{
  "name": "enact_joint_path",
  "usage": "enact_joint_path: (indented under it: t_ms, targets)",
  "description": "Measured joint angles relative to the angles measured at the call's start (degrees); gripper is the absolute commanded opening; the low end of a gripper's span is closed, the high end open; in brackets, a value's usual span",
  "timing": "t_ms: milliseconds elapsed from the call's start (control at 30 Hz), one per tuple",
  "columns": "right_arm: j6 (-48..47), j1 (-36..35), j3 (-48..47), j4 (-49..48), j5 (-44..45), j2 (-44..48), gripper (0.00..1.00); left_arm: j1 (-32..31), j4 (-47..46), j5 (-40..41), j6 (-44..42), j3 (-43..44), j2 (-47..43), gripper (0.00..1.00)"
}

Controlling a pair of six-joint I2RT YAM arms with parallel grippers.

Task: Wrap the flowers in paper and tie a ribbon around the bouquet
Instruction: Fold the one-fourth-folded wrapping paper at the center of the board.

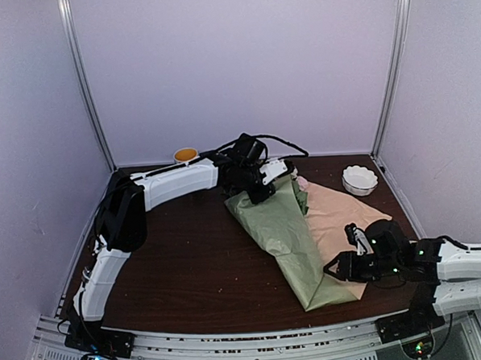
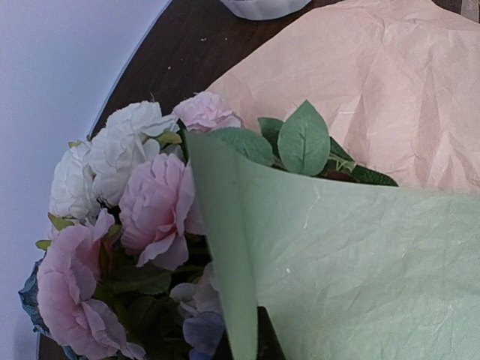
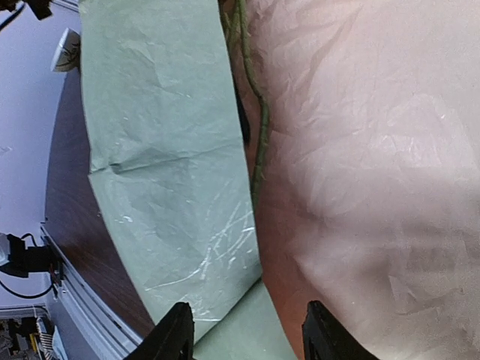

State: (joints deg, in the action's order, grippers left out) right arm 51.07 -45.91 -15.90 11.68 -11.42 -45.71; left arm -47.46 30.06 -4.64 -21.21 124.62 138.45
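The flowers (image 2: 142, 210), white, pink and blue blooms with green leaves, lie at the wide far end of the paper (image 1: 285, 234). A sage-green flap (image 2: 352, 270) is folded over them, making a loose bouquet. The tan inner face (image 1: 339, 211) lies spread to the right. My left gripper (image 1: 261, 187) is shut on the green flap's edge (image 2: 244, 330) beside the blooms. My right gripper (image 1: 345, 251) hovers at the narrow near end, open, with its fingertips (image 3: 176, 334) apart over the paper (image 3: 165, 150) and nothing pinched. Thin green stems (image 3: 257, 120) show along the fold. The ribbon is out of view.
A white scalloped bowl (image 1: 360, 179) stands at the back right of the dark wooden table (image 1: 196, 263). A small cup with an orange inside (image 1: 185, 155) sits at the back, behind the left forearm. The table's near rail (image 3: 75, 300) runs just below the paper's tip.
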Motion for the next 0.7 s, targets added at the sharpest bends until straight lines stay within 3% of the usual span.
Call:
enact_joint_path:
  t_ms: [133,300,567,633,700]
  targets:
    - [-2.1,0.96,-2.03,-1.05,-1.57,-8.26,0.53,0.0,0.0,-0.02,-0.17,0.0,0.0,0.0]
    - [-6.01,1.6,-5.33,-3.28,-4.85,-15.32,0.44,0.0,0.02,-0.02,-0.37,0.0,0.0,0.0]
    - [-8.33,2.36,-6.21,-7.19,-8.15,-18.64,0.07,0.0,0.07,0.02,-0.76,0.0,0.0,0.0]
    - [-8.44,2.51,-6.1,-7.23,-8.04,-17.86,0.0,0.0,0.07,0.17,-0.96,0.0,0.0,0.0]
    - [-8.28,2.67,-5.79,-7.19,-7.8,-16.46,0.0,0.0,0.09,0.48,-1.14,0.0,0.0,0.0]
